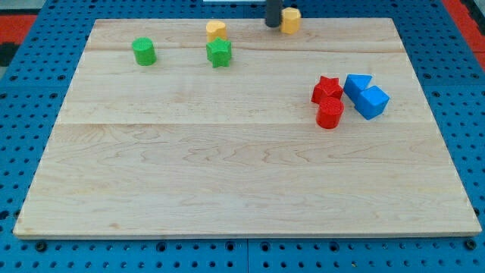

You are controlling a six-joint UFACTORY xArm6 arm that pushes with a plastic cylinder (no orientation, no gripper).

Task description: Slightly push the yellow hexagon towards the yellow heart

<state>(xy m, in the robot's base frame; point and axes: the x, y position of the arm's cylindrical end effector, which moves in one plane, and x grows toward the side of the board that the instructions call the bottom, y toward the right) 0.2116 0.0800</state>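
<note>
resting at the board's top edge, my tip point(272, 24) touches the yellow hexagon's point(290, 20) left side; no jaws exist to judge. yellow heart point(216, 30) sits farther left along that edge.

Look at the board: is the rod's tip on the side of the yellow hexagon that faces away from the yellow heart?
No, my tip sits at the view's left of the yellow hexagon, between it and the yellow heart.

My tip point(271, 25) at view's top edge
</note>
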